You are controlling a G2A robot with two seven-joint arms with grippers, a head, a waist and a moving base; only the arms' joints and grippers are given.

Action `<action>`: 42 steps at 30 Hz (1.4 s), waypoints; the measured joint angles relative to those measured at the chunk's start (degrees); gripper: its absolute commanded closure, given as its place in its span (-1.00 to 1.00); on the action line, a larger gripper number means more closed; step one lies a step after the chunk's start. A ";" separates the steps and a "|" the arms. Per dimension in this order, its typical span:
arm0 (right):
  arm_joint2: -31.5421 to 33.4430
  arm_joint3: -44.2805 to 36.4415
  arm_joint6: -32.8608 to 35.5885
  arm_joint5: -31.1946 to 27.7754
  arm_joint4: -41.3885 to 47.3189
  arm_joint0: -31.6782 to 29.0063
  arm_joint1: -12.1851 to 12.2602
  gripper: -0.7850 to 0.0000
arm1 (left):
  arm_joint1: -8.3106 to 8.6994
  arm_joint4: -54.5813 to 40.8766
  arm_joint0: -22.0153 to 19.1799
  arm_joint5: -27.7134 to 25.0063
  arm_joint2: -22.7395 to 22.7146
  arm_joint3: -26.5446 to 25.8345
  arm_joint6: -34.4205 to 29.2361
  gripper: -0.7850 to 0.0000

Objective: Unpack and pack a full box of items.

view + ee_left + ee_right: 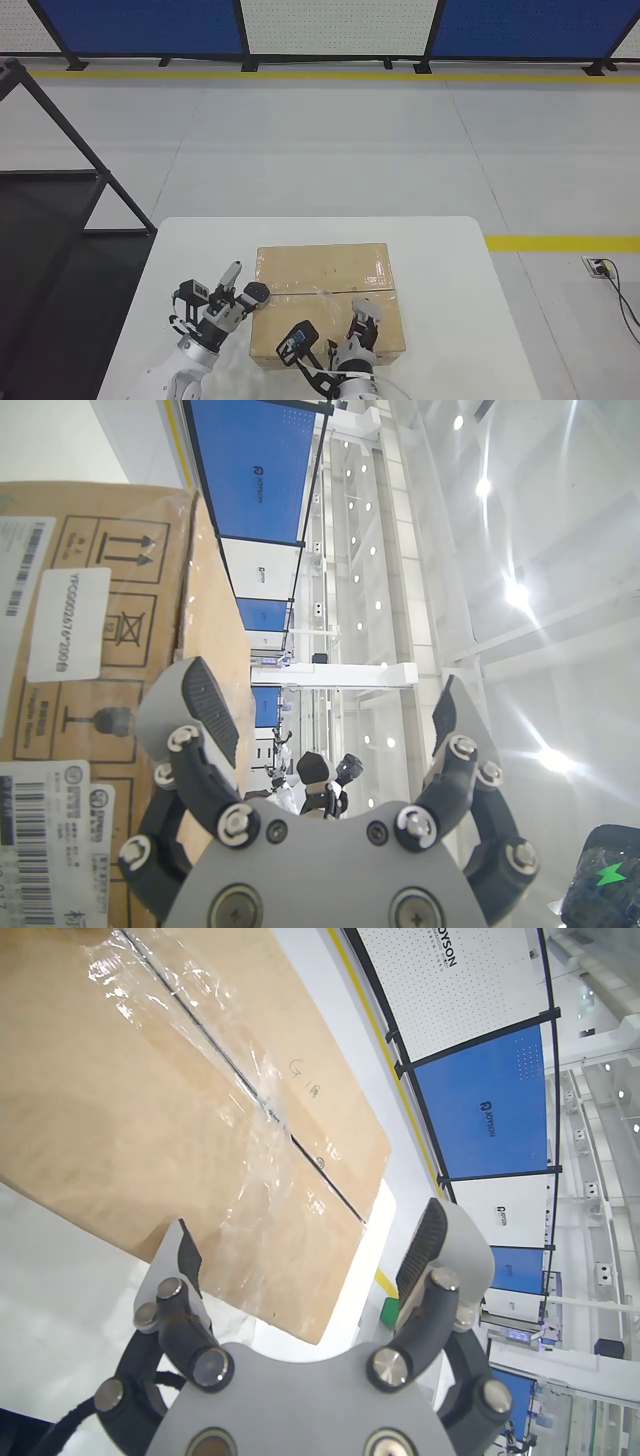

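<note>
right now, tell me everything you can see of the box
The box is brown cardboard, rectangular, lying flat on the white table with its flaps shut. A seam runs across its top under crinkled clear tape, with handwritten marks beside it. One side carries printed handling symbols and white barcode labels. The open left gripper sits by that side, the open right gripper above its top; contact cannot be told.

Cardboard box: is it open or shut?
Shut. The cardboard box has both top flaps lying flat, meeting at a seam under clear tape.
</note>
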 measured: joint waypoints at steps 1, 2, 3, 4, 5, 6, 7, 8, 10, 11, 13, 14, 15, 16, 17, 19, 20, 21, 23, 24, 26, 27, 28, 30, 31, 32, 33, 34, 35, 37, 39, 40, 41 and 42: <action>0.02 0.16 0.13 -0.04 -0.62 -0.11 -0.26 -1.00 | 0.01 0.01 0.00 -0.01 0.00 -0.02 0.01 -1.00; 0.06 0.29 0.24 -0.04 -1.24 -0.24 -0.51 -1.00 | 0.02 0.01 0.01 -0.01 0.00 -0.03 0.02 -1.00; 0.14 0.47 0.36 -0.04 -2.12 -0.44 -0.83 -1.00 | 0.03 0.03 0.02 0.00 0.02 -0.06 0.02 -1.00; 0.21 0.59 0.49 -0.06 -2.76 -0.63 -1.06 -1.00 | 0.04 0.06 0.02 0.02 0.03 -0.07 0.00 -1.00; 0.31 0.70 0.63 -0.13 -3.33 -0.84 -1.28 -1.00 | 0.05 0.06 0.02 0.05 0.05 -0.08 -0.03 -1.00; 0.52 0.85 0.86 -0.27 -4.02 -1.12 -1.57 -1.00 | 0.06 0.02 0.01 0.11 0.08 -0.07 -0.06 -1.00; 0.71 0.97 0.98 -0.41 -4.49 -1.32 -1.78 -1.00 | 0.06 -0.01 -0.01 0.13 0.11 -0.06 -0.06 -1.00; 0.92 1.11 1.06 -0.55 -4.90 -1.52 -1.98 -1.00 | 0.07 -0.03 -0.03 0.14 0.14 -0.04 -0.05 -1.00; 1.47 1.36 1.11 -0.81 -5.62 -2.00 -2.44 -1.00 | 0.08 0.07 -0.09 0.21 0.21 0.02 -0.02 -1.00; 1.74 1.43 1.08 -0.88 -5.91 -2.22 -2.62 -1.00 | 0.09 0.10 -0.12 0.24 0.23 0.04 -0.01 -1.00; 2.30 1.45 0.84 -0.93 -6.72 -2.79 -3.03 -1.00 | 0.11 0.10 -0.17 0.24 0.25 0.10 0.02 -1.00; 2.51 1.41 0.75 -0.91 -7.19 -3.08 -3.19 -1.00 | 0.11 0.10 -0.20 0.24 0.27 0.13 0.03 -1.00; 2.80 1.31 0.67 -0.81 -7.92 -3.49 -3.40 -1.00 | 0.12 0.09 -0.24 0.22 0.29 0.18 0.03 -1.00; 3.02 1.19 0.59 -0.73 -8.54 -3.81 -3.54 -1.00 | 0.13 0.08 -0.27 0.21 0.30 0.21 0.03 -1.00; 3.24 1.03 0.44 -0.65 -9.15 -4.14 -3.68 -1.00 | 0.13 0.07 -0.30 0.20 0.32 0.24 0.03 -1.00; 3.86 0.71 0.07 -0.52 -10.51 -4.99 -3.97 -1.00 | 0.14 0.05 -0.35 0.18 0.36 0.30 0.03 -1.00; 4.18 0.64 0.01 -0.49 -11.15 -5.34 -4.08 -1.00 | 0.15 0.05 -0.37 0.17 0.38 0.32 0.04 -1.00; 4.60 0.60 -0.10 -0.45 -11.97 -5.79 -4.24 -1.00 | 0.15 0.04 -0.39 0.16 0.41 0.34 0.06 -1.00; 5.34 0.62 -0.37 -0.36 -12.92 -6.38 -4.48 -1.00 | 0.17 0.04 -0.43 0.14 0.46 0.34 0.04 -1.00; 5.83 0.69 -0.57 -0.23 -13.52 -6.75 -4.64 -1.00 | 0.18 0.04 -0.45 0.09 0.48 0.35 -0.02 -1.00; 6.40 0.77 -1.05 -0.14 -14.06 -7.35 -4.90 -1.00 | 0.19 0.03 -0.46 0.06 0.50 0.40 -0.06 -1.00; 6.78 0.80 -1.36 -0.27 -14.23 -7.73 -5.08 -1.00 | 0.20 0.05 -0.47 0.09 0.51 0.41 -0.03 -1.00; 7.08 0.80 -1.54 -0.45 -14.32 -7.99 -5.21 -1.00 | 0.21 0.08 -0.48 0.10 0.52 0.41 0.02 -1.00; 7.69 0.79 -1.93 -1.06 -14.56 -8.59 -5.50 -1.00 | 0.22 0.18 -0.46 0.05 0.53 0.40 0.10 -1.00; 7.93 0.73 -2.12 -1.32 -14.63 -8.86 -5.62 -1.00 | 0.23 0.18 -0.45 0.02 0.54 0.40 0.11 -1.00; 8.18 0.65 -2.34 -1.59 -14.69 -9.14 -5.74 -1.00 | 0.23 0.18 -0.44 0.00 0.54 0.39 0.12 -1.00; 8.52 0.51 -2.64 -1.96 -14.81 -9.54 -5.88 -1.00 | 0.24 0.18 -0.43 -0.01 0.55 0.39 0.12 -1.00; 8.78 0.41 -2.85 -2.24 -14.95 -9.85 -5.97 -1.00 | 0.25 0.18 -0.41 -0.02 0.55 0.38 0.12 -1.00; 9.03 0.30 -3.05 -2.52 -15.10 -10.17 -6.07 -1.00 | 0.26 0.17 -0.41 -0.03 0.55 0.38 0.12 -1.00; 9.69 0.06 -3.52 -3.11 -15.57 -10.90 -6.26 -1.00 | 0.27 0.13 -0.36 -0.07 0.56 0.32 0.12 -1.00; 10.40 -0.20 -3.85 -3.46 -16.11 -11.66 -6.45 -1.00 | 0.29 0.11 -0.26 -0.12 0.58 0.25 0.12 -1.00; 10.73 -0.35 -3.98 -3.49 -16.35 -11.99 -6.53 -1.00 | 0.29 0.12 -0.22 -0.11 0.59 0.21 0.15 -1.00; 11.10 -0.52 -4.11 -3.47 -16.56 -12.35 -6.60 -1.00 | 0.30 0.15 -0.18 -0.11 0.60 0.16 0.19 -1.00; 11.66 -0.76 -4.32 -3.40 -16.75 -12.84 -6.69 -1.00 | 0.31 0.21 -0.15 -0.13 0.60 0.11 0.24 -1.00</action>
